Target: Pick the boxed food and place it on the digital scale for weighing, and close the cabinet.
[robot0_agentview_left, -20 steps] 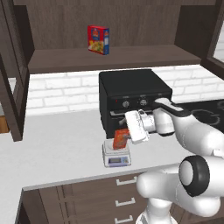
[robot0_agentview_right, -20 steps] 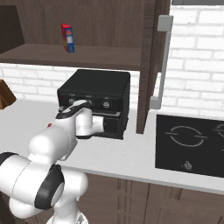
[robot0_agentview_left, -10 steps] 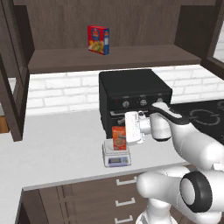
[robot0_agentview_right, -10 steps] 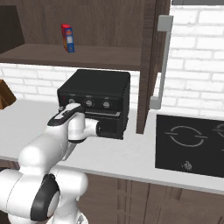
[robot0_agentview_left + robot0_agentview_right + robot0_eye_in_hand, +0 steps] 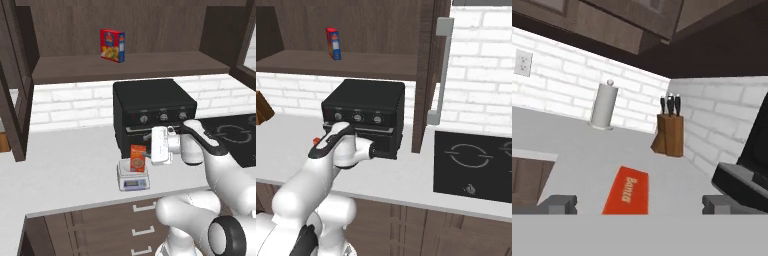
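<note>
The boxed food (image 5: pixel 138 158) stands upright on the digital scale (image 5: pixel 133 177), which sits on the grey counter (image 5: pixel 65 170) close to its front edge, just in front of the black oven (image 5: pixel 152 110). In the hand view the same box (image 5: pixel 628 190) shows as an orange-red face between the two finger tips (image 5: pixel 560 203), with clear space on either side — the fingers are spread wide and grip nothing. The gripper (image 5: pixel 149 148) hangs just beside the box, on the oven side, the white hand turned sideways towards it.

The cabinet (image 5: pixel 14 80) stands open: one dark door (image 5: pixel 428 70) with its long silver handle (image 5: pixel 439 70) juts out beside the oven. On the shelf inside, a red-and-blue box (image 5: pixel 112 45) stands near the middle.

Further along the counter, against the brick wall, stand a paper-towel roll (image 5: pixel 604 106) and a wooden knife block (image 5: pixel 669 132).
</note>
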